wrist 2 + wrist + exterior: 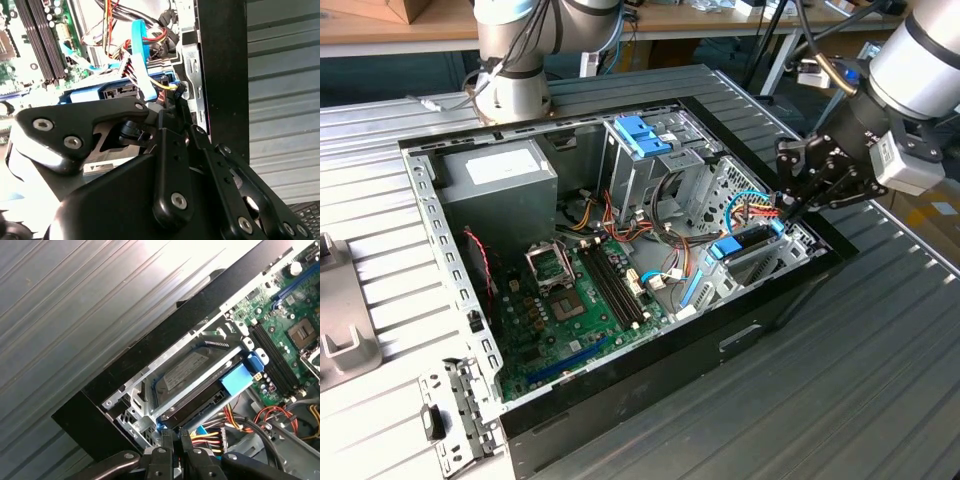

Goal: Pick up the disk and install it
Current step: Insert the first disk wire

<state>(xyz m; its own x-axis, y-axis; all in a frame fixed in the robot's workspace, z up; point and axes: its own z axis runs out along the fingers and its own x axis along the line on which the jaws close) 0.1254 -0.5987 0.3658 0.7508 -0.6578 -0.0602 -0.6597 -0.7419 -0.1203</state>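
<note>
The disk [752,241] lies inside the metal drive cage at the corner of the open computer case [650,375] on the exterior view's right. Its blue side rails show on both flanks. In the first wrist view the disk's [186,371] white label shows through the cage bars, with a blue rail tab [236,380] at one end. In the second wrist view its connector end [120,93] has a blue cable and coloured wires running to it. My gripper [788,211] hangs just above that cabled end, its black fingers [165,440] drawn together at the disk's corner, with a cable connector pinched between them.
A grey power supply [505,176] fills the case's far corner on the exterior view's left. The green motherboard [570,300] covers the floor. A second cage with a blue latch [642,135] stands at the back. A loose metal bracket [450,420] lies on the ribbed table [880,360].
</note>
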